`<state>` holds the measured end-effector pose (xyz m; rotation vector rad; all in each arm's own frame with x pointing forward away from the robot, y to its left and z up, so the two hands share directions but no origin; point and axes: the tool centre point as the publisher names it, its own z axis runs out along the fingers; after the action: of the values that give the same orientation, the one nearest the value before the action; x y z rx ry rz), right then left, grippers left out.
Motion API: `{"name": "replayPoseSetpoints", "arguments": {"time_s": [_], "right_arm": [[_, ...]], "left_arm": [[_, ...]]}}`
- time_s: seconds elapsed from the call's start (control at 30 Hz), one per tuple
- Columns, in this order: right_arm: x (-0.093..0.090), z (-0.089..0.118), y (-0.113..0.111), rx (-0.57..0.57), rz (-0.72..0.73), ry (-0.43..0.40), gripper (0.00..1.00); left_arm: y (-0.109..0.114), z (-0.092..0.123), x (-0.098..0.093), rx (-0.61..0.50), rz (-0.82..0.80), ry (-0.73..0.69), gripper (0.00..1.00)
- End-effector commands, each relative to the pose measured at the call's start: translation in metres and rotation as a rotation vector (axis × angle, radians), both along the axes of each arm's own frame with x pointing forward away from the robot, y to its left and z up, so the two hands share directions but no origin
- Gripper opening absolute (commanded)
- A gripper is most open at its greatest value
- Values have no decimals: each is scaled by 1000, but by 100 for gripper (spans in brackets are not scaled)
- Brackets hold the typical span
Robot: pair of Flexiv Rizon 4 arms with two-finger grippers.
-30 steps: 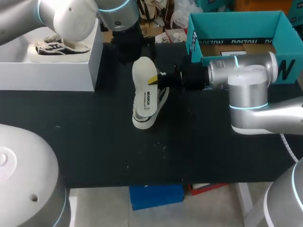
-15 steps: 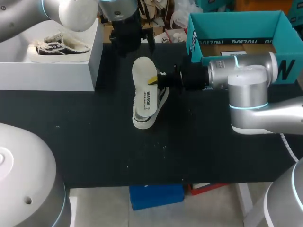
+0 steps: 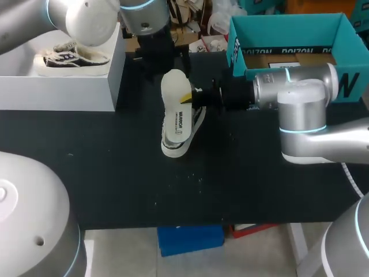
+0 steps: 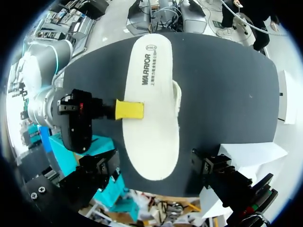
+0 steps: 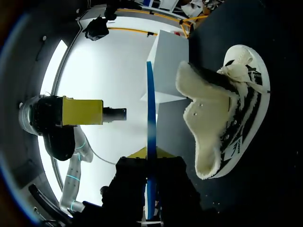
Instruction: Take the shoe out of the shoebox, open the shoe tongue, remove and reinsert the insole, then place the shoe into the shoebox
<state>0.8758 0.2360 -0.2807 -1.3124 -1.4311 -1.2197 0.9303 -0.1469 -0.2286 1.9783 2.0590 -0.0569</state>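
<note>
Toward table [image 3: 115, 173] back edge, mid-width: shoe [image 3: 183, 130], tongue open, long axis back-to-front. Just above, parallel: insole [image 3: 174, 89], pinched at its right edge by right hand [image 3: 190, 99]. Left hand [image 3: 161, 57] spread open over insole's back end, holding nothing. Back left: white box [image 3: 57, 92] carrying second shoe [image 3: 72, 57]. Back right: teal box [image 3: 288, 29], open.

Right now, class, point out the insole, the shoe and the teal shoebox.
insole [image 4: 151, 123], left wrist view, middle of its pale face
shoe [image 5: 239, 113], right wrist view, its striped side
teal shoebox [image 3: 288, 29], head view, its far inner wall
</note>
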Motion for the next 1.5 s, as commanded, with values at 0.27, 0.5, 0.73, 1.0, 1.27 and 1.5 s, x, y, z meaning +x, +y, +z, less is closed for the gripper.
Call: {"name": "replayPoseSetpoints", "arguments": {"time_s": [0.27, 0.5, 0.73, 1.0, 1.27, 1.5], "right_arm": [[0, 0, 1, -2, -3, 0, 0], [0, 0, 1, -2, -3, 0, 0], [0, 0, 1, -2, -3, 0, 0], [0, 0, 1, -2, -3, 0, 0], [0, 0, 1, -2, -3, 0, 0], [0, 0, 1, -2, -3, 0, 0]], "left_arm": [[13, -1, -83, -22, 15, -39, 100], [23, -4, -115, -140, 6, -44, 100], [40, -5, -131, -547, -53, -10, 100], [52, -8, -136, -785, -116, 47, 100], [52, -8, -136, -785, -116, 47, 100], [51, -10, -136, -824, -115, 45, 100]]}}
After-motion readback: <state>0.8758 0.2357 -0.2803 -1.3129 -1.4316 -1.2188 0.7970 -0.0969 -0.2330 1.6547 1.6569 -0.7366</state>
